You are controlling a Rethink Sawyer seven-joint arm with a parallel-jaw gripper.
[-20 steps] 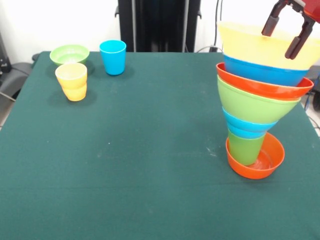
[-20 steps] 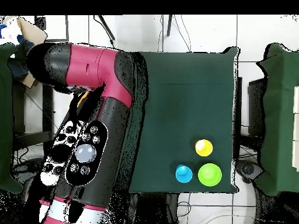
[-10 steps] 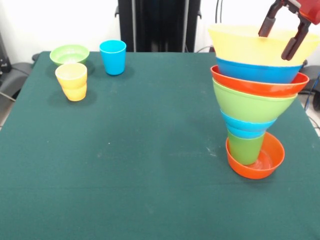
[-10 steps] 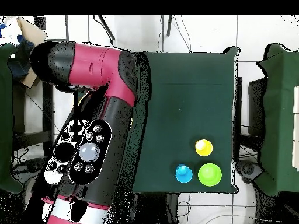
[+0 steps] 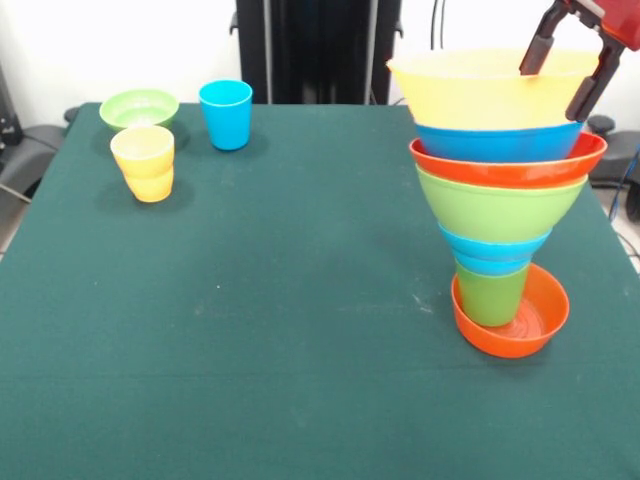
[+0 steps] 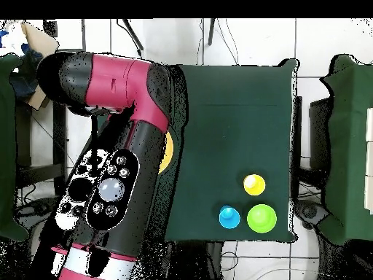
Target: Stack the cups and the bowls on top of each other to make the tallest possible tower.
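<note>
The tower is seen at the right side of the green table in the front view and is made of 8 pieces. At the bottom lies 1 red-orange bowl, and 1 green cup stands inside it. Above the cup, 6 pieces are nested, widening upward: 2 small blue pieces, 1 green bowl, 1 orange-red bowl, 1 blue bowl and 1 large yellow bowl on top. The stack is upright, with its lower end resting toward the left part of the bottom bowl.

The gripper is seen at the top right corner, at the right rim of the yellow bowl. Its 2 fingers are spread apart, 1 over the bowl's opening and 1 at the outer side of the rim; whether the rim is touched cannot be told.

At the far left of the table, 3 loose groups are counted: 1 small green bowl, 1 blue cup just beside it, and 2 yellow-orange cups nested one in the other, slightly nearer the camera.

In the overhead view, the arm covers the tower, with only a sliver of yellow showing at its edge.
</note>
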